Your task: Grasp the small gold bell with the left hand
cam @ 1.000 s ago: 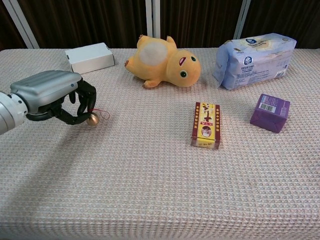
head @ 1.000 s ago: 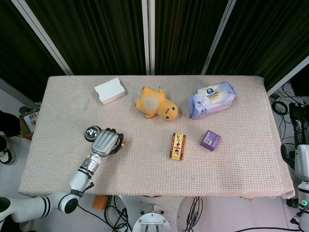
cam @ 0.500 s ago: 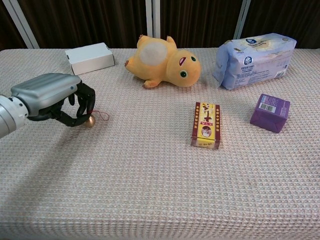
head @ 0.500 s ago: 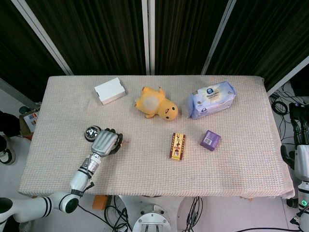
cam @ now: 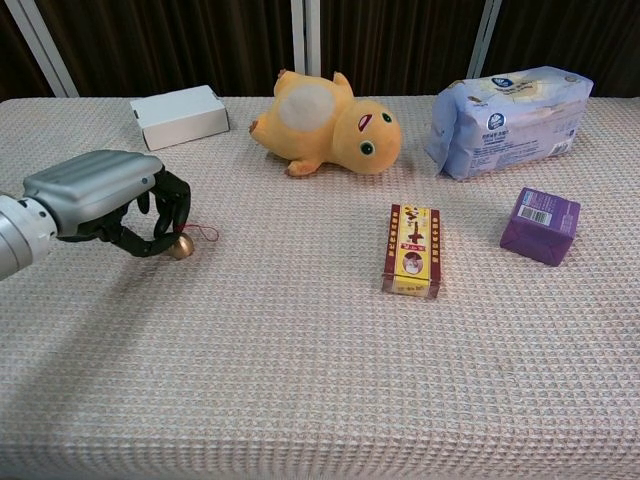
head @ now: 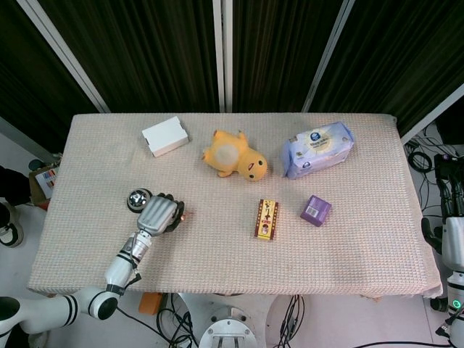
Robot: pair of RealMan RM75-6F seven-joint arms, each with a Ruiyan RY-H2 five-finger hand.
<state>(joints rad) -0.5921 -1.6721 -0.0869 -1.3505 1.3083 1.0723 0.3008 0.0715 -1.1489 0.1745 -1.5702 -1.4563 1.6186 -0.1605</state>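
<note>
The left arm reaches in from the lower left; its hand (cam: 105,200) lies palm down, dark fingers (cam: 172,205) curled, pinching the small gold bell (cam: 181,246). The right hand is off the table, at the right edge of the head view.

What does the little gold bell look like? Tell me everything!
The small gold bell is a tiny round ball, shiny and brassy like metal, with a thin red string looping out to its right. It sits low at the woven table cloth, on the table's left side. The dark fingers of the left hand curl over it and touch it. The head view mostly hides it under the hand.
</note>
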